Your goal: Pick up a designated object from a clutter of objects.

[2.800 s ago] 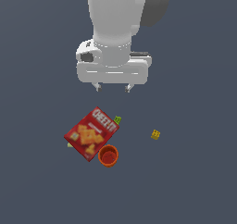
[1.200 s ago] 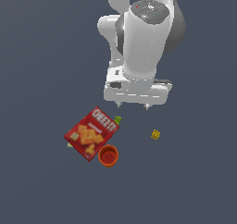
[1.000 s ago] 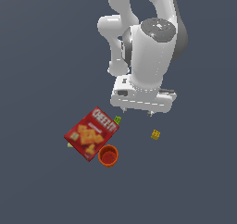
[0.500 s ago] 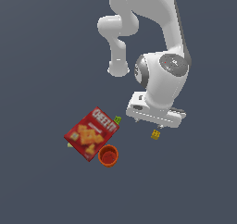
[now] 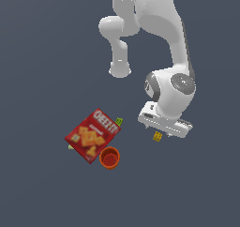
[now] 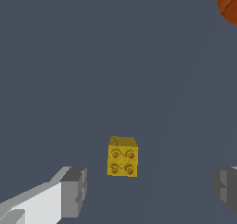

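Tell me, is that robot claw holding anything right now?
Nothing. The gripper is open, its fingers apart on either side of the yellow block, not touching it.

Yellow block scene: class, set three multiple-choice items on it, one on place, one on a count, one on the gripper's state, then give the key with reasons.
1. Where does the yellow block lie?
A. Inside the cup
B. On top of the cracker box
C. On the floor, apart from the box

2. How many studs show on the block's top in the wrist view?
A. Four
B. One
C. Nine

3. How is the gripper?
A. Shut on the block
B. Open, fingers either side of the block
C. Shut on the cup

Key: C, the exterior view shows bare floor between block and cracker box; A, two rows of two; B, both fingers stand clear of the block. The cup sits by the box.
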Tool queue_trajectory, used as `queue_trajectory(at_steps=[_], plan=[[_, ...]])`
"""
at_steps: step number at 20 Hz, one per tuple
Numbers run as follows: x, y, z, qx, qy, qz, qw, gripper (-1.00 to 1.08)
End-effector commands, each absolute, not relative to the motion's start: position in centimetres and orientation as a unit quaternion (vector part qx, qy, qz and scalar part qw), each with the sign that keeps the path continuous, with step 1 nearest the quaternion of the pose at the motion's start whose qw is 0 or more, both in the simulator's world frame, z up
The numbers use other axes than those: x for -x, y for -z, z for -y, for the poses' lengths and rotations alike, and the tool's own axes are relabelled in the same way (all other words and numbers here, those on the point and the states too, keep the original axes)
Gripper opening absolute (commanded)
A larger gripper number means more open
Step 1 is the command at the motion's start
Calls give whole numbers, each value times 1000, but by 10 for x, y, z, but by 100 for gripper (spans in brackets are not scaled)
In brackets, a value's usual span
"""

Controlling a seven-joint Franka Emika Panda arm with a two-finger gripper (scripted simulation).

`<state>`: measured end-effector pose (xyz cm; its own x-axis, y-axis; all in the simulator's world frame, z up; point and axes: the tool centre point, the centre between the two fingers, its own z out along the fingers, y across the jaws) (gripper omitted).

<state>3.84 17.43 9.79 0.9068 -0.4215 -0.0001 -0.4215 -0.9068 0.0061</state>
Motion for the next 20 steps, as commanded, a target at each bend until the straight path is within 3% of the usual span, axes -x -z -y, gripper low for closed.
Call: queue_trajectory(at_steps=[1,20], plan=[[-37,-88,-182,-974,0,227,2,100],[-32,-46,-193,-970,0,243,0,100]])
